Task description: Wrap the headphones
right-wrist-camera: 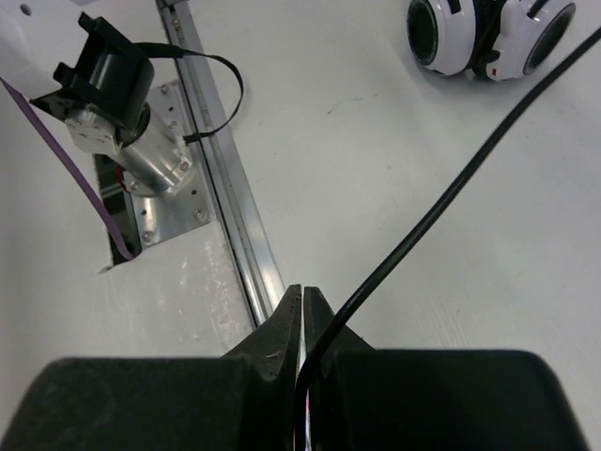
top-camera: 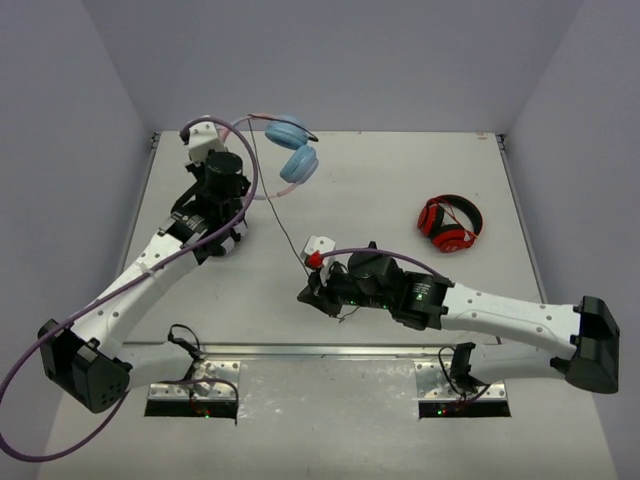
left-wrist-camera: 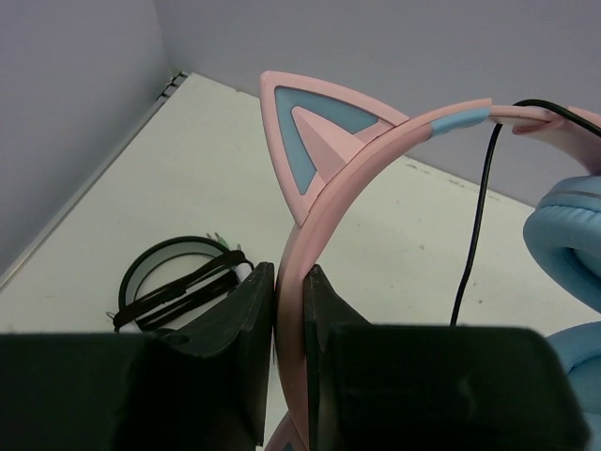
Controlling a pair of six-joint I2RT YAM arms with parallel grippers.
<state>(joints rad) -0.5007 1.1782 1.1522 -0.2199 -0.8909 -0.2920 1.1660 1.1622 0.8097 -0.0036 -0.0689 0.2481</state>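
Pink headband (left-wrist-camera: 376,150) of the cat-ear headphones (top-camera: 290,150) is pinched between the pressed-together fingers of the left gripper (left-wrist-camera: 289,282), just below 1 cat ear (left-wrist-camera: 315,132). The set appears to be lifted off the table (top-camera: 400,180), at about 11 o'clock in the overhead view, with the 2 light blue ear cups (top-camera: 299,164) lying toward 3 o'clock of that gripper. The thin black cable (right-wrist-camera: 441,202) is led from the cups down to the right gripper (right-wrist-camera: 302,303), near the table's centre, and is held between its closed fingers, well back from the tips.

3 risks are judged likely. Even with so deep a hold, the cable could be slipped out of the right fingers once winding is begun. If it is drawn too taut, the narrow band could be twisted or dragged out of the left grip. If it is left too slack, a loop could be caught on the cat ear or could slide off the cups. White-and-black headphones (right-wrist-camera: 488,42), seen at 1 o'clock in the right wrist view, could be brushed by a low sweep. Red-and-black headphones (top-camera: 450,225) at 3 o'clock are well apart.
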